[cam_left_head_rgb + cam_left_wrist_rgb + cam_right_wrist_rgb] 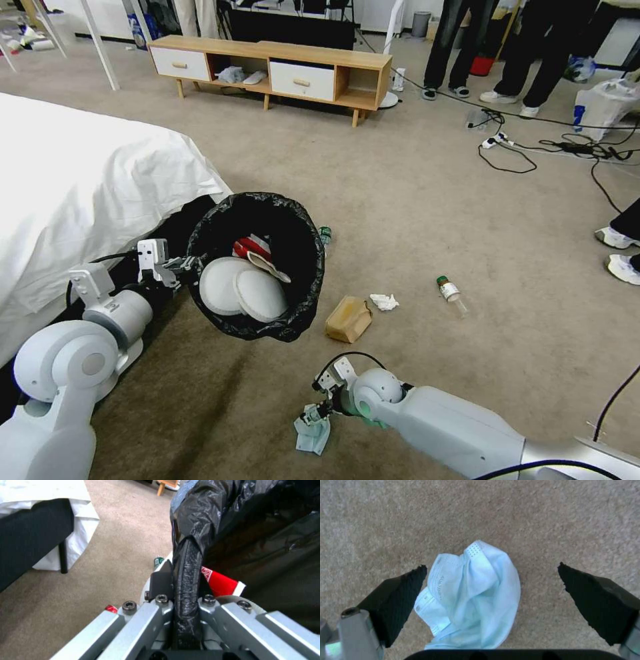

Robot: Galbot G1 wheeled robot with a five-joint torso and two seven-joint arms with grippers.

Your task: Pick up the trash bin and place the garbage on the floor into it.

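Head view: left gripper [179,265] clamps the trash bin [257,267] rim, bin tilted off the floor [413,213]; floor litter: one paper bag [348,319], one tissue [385,302], two bottles (one half-hidden). Right wrist view: right gripper [491,580] spread open, blue mask [471,595] between its fingers.

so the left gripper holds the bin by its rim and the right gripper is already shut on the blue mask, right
Not quite. The left gripper does clamp the trash bin by its rim, but the right gripper is open: the right wrist view shows its fingers spread on either side of the blue mask, which lies on the floor.
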